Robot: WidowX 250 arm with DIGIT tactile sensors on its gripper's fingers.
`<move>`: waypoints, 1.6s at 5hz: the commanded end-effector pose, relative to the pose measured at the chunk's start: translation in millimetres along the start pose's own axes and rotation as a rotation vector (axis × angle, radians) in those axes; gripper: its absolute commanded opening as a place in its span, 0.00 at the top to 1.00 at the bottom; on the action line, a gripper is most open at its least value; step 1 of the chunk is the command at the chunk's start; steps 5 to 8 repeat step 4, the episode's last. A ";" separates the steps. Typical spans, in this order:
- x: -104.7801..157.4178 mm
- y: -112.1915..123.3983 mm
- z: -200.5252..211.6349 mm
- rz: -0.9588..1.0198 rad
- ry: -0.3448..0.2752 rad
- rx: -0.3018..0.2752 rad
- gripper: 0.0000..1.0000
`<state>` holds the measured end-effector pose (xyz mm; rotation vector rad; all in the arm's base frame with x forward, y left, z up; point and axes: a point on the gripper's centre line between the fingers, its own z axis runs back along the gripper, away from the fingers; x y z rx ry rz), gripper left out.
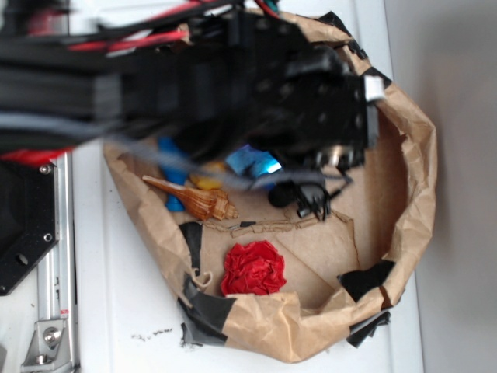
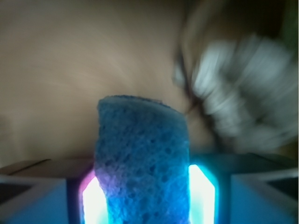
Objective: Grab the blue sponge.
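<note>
In the wrist view the blue sponge [image 2: 140,140], porous and speckled, stands between my two glowing finger pads [image 2: 96,198], which press on both of its sides. My gripper [image 2: 147,191] is shut on it, and the sponge appears lifted off the brown paper floor. In the exterior view the blurred black arm hangs over the paper bag, and a bright light-blue patch [image 1: 256,161] under it marks the gripper with the sponge. The background in the wrist view is smeared by motion.
A brown paper bag [image 1: 411,155] with rolled walls and black tape holds a glossy blue bottle [image 1: 171,167], a brown seashell [image 1: 198,200], a yellow piece [image 1: 206,183], a red crumpled item [image 1: 253,268] and a small black object [image 1: 299,198]. A metal rail [image 1: 58,256] runs along the left.
</note>
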<state>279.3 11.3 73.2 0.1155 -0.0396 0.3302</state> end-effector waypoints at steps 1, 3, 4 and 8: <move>-0.9 10.0 114.0 -0.331 -0.128 -0.120 1.00; 10.3 9.8 102.3 -0.281 -0.108 -0.125 1.00; 9.5 10.3 98.8 -0.278 -0.107 -0.101 1.00; 9.5 10.3 98.8 -0.278 -0.107 -0.101 1.00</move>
